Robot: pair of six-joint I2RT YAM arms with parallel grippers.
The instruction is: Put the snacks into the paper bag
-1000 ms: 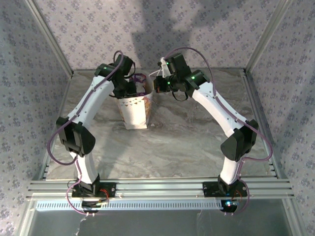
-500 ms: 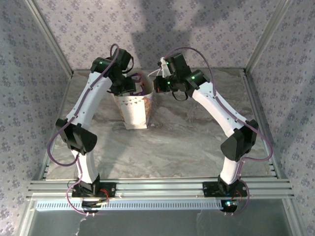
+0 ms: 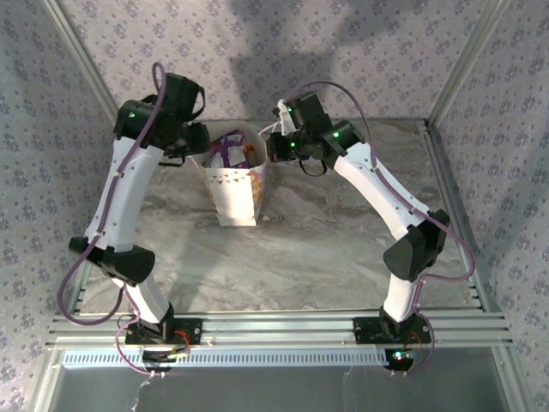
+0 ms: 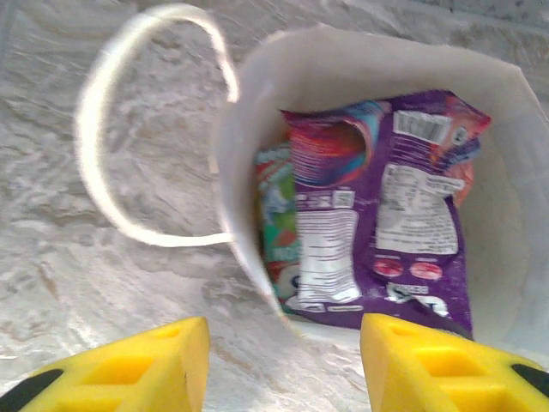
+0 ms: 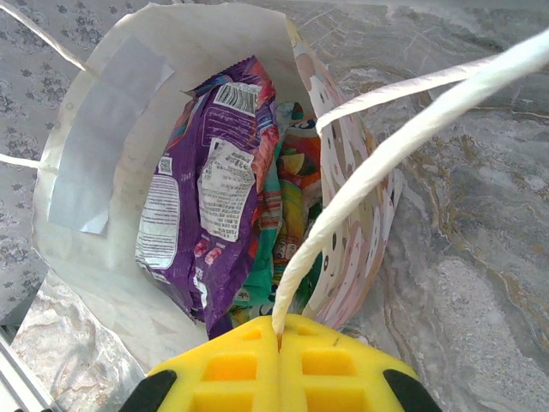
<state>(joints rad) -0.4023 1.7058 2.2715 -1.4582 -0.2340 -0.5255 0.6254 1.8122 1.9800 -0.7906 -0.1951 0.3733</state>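
Marbled worktop (image 3: pixel 326 249) carries the paper bag (image 3: pixel 236 193); the left hand (image 4: pixel 283 356) has swung back, half-open and empty, its purple candy packet (image 4: pixel 377 206) now inside among other packets (image 5: pixel 292 206). Meanwhile the right hand (image 5: pixel 279 339) pinches the cord handle (image 5: pixel 412 129).

The paper bag (image 3: pixel 233 196) stood toward the back of the surface (image 3: pixel 326 249), a hand on either side.
The snacks (image 5: pixel 214 189) sat inside it, on edge against one another. The left hand (image 3: pixel 194 140) hung above and just left of its mouth. The right hand (image 3: pixel 274 148) was at its right rim, a cord handle (image 5: pixel 412 112) pinched in it.
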